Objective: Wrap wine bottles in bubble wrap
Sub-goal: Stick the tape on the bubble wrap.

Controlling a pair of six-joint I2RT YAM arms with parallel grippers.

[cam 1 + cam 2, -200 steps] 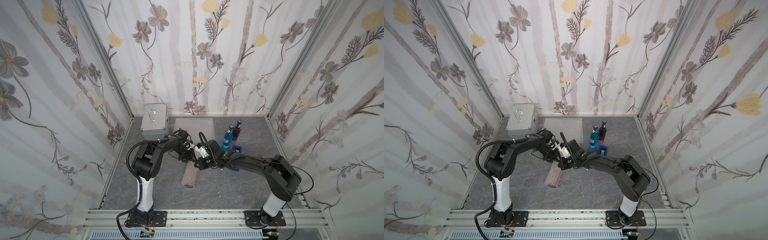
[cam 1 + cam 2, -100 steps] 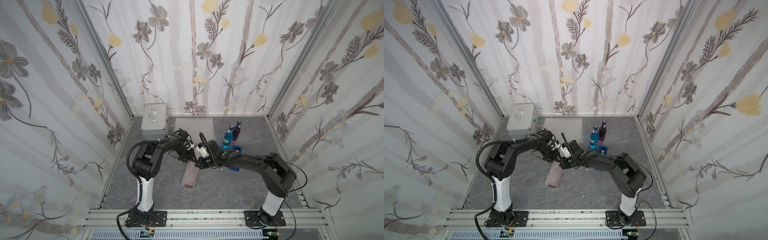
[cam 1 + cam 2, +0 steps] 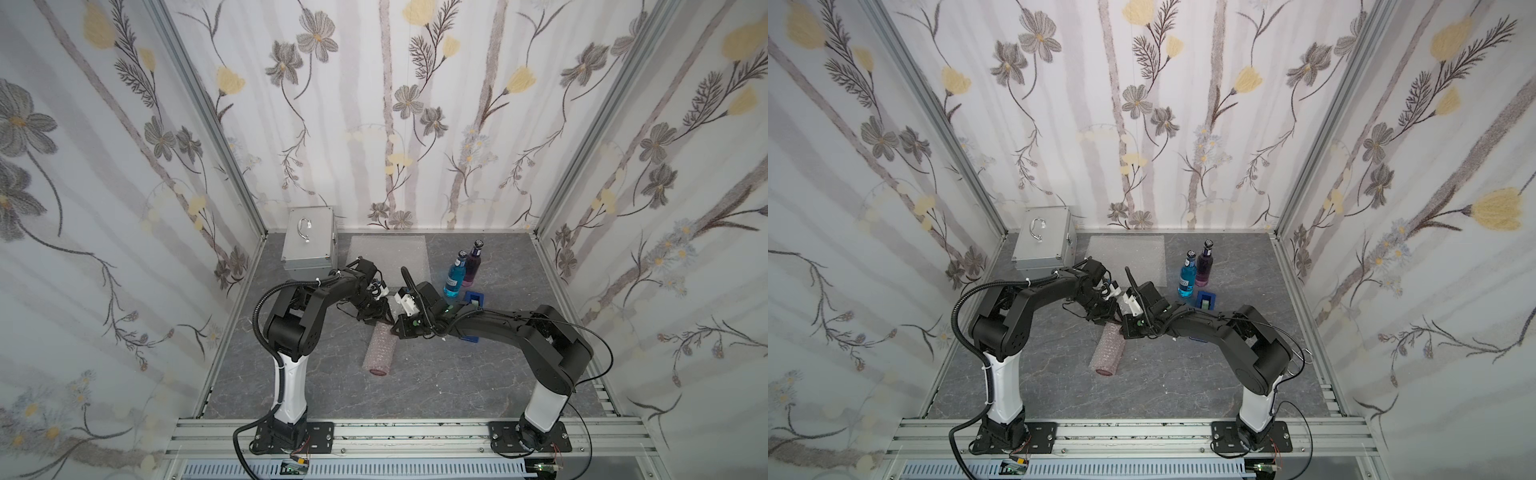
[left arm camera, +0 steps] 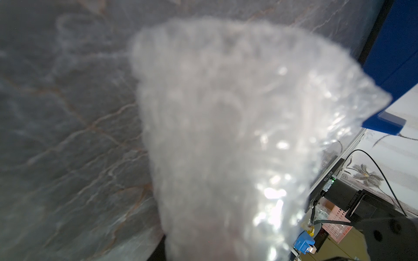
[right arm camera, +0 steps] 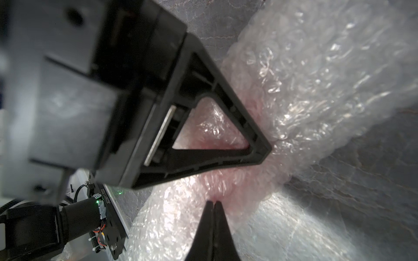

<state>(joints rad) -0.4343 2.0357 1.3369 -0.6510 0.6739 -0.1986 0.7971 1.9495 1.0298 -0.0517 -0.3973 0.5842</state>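
I have the wrapped bottle (image 3: 380,351) lying on its side near the middle of the tabletop (image 3: 457,382), base toward me. Both arms meet at its far end: the left end effector (image 3: 384,318) comes in from the left, and the right end effector (image 3: 398,328) sits just beside it on the right. Behind them a flat bubble wrap sheet (image 3: 388,251) lies by the back wall, with the case (image 3: 309,241) to its left in the corner. Right of the sheet stands the nearer upright bottle (image 3: 455,276), and the farther upright bottle (image 3: 473,266) is just behind it. The tape dispenser (image 3: 475,300) sits just in front of the pair.
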